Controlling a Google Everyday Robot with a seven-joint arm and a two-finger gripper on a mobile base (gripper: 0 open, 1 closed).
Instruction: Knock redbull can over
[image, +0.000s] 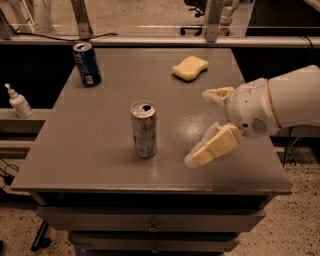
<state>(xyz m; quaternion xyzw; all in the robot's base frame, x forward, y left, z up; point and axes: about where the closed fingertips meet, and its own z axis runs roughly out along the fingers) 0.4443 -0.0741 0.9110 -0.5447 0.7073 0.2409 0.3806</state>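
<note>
The redbull can (144, 130) is slim and silver with blue panels. It stands upright near the middle front of the grey table (100, 130), its open pull-tab top showing. My gripper (198, 127) comes in from the right on a white arm, a little to the right of the can and not touching it. Its two cream fingers (214, 146) are spread apart and hold nothing.
A wider dark blue can (87, 63) stands at the table's back left corner. A yellow sponge (190, 67) lies at the back right. A small white pump bottle (19, 102) stands on a ledge left of the table. Drawers sit below the table's front edge.
</note>
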